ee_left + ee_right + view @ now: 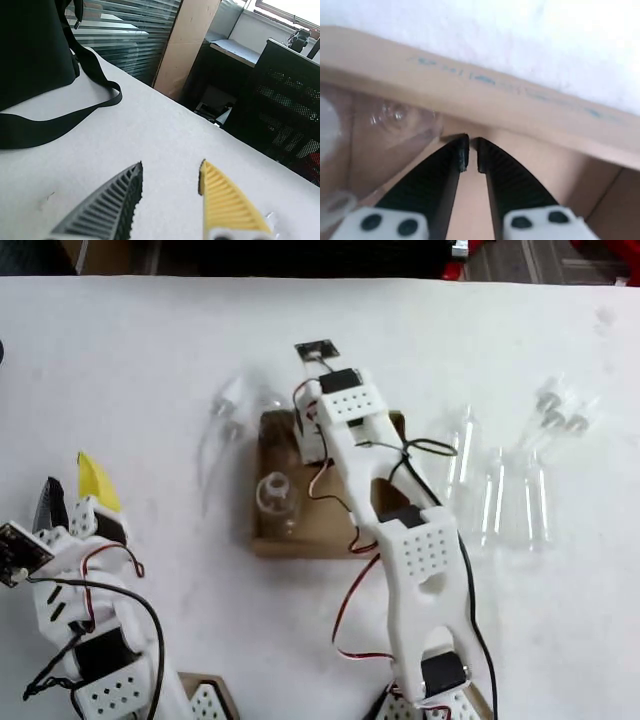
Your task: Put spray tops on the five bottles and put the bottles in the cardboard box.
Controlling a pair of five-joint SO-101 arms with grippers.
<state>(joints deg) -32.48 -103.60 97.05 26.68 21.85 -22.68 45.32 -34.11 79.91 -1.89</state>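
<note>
Cardboard box (268, 540), brown and shallow, holds two clear plastic bottles (277, 502); three more bottles (492, 495) rest to its right, apart from it. Left of the box, the left gripper (171, 172) spreads ribbed grey and yellow fingers. Inside the box, the right gripper (470, 150) has its black tips almost touching, empty; blue print (485, 79) on the wall is unreadable.

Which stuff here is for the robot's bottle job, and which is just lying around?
For the job:
cardboard box
two bottles inside it
three bare bottles to the right of the box
loose spray tops beyond them
loose spray tops left of the box

Just lying about:
black bag
strap of the bag
chair past the table
</note>
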